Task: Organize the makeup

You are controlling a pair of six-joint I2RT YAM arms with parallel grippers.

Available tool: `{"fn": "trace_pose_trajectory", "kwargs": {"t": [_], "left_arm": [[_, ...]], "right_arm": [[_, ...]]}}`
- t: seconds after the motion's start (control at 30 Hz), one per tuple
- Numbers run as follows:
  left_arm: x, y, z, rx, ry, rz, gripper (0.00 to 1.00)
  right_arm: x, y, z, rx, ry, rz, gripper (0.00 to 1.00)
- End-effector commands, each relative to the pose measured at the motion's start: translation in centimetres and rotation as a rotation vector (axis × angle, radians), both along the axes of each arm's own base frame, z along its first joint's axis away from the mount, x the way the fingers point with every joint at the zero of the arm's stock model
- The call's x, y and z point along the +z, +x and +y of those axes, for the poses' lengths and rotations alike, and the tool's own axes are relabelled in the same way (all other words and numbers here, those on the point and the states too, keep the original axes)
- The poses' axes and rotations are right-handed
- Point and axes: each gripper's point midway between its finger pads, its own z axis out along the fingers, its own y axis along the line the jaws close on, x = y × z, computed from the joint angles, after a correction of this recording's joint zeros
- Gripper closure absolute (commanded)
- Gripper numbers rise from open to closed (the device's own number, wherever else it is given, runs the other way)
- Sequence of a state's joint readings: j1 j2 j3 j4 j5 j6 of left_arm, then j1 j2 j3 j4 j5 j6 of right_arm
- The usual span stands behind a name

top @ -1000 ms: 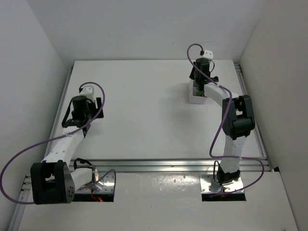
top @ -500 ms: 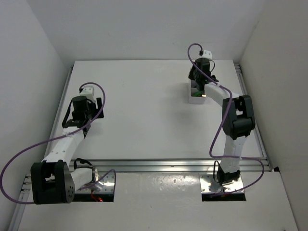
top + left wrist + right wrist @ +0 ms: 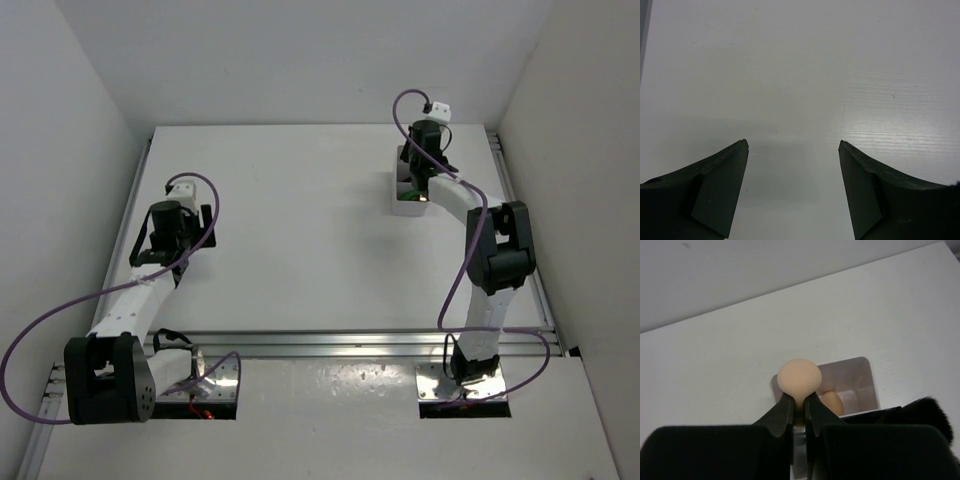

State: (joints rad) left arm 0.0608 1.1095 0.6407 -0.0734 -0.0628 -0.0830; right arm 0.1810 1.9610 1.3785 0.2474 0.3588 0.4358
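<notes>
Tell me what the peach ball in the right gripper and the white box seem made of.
Peach ball: probably soft matte foam, its neck squeezed narrow in the right gripper. White box: likely smooth rigid plastic, with thin walls and rounded corners.

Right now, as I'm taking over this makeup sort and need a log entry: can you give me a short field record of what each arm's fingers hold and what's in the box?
right fingers: shut on a peach sponge, pinched at its narrow end, with the round end past the tips
location: above the white box
compartment in view: holds a second peach sponge
also visible: black brush bristles at the lower right of the right wrist view
left fingers: open, holding nothing, over bare table
</notes>
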Motion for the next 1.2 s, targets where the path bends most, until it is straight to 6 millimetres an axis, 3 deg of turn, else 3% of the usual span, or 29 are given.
{"fn": "trace_pose_trajectory", "kwargs": {"t": [0.0,0.3,0.4,0.5,0.53,0.6,0.63,0.83,1.17], "left_arm": [[0.7,0.3,0.2,-0.002,0.000,-0.034,0.21],[0.8,0.1,0.4,0.006,0.005,-0.034,0.21],[0.6,0.0,0.3,0.006,0.004,-0.025,0.21],[0.6,0.0,0.3,0.006,0.004,-0.025,0.21],[0.9,-0.1,0.3,0.006,0.005,-0.034,0.21],[0.9,-0.1,0.3,0.006,0.005,-0.034,0.21],[0.9,-0.1,0.3,0.006,0.005,-0.034,0.21],[1.2,-0.1,0.5,0.014,0.010,-0.043,0.21],[2.2,-0.2,0.5,0.019,0.004,-0.073,0.21]], "right_arm": [[2.6,0.8,-1.9,-0.067,-0.032,-0.069,1.00],[0.1,2.1,-2.5,-0.092,-0.033,-0.044,1.00],[-0.4,2.3,-2.1,-0.067,-0.022,-0.027,0.93],[-1.1,2.0,-1.6,-0.058,0.002,-0.005,0.80],[-0.9,1.9,-1.5,-0.050,0.005,-0.015,0.69],[-0.8,1.5,-1.4,-0.045,0.010,-0.021,0.58],[-0.1,1.4,-1.3,-0.034,0.012,-0.034,0.51],[2.7,1.2,-0.7,0.026,-0.016,-0.074,0.38],[7.8,-0.4,-1.3,0.019,-0.023,-0.134,0.36]]}}
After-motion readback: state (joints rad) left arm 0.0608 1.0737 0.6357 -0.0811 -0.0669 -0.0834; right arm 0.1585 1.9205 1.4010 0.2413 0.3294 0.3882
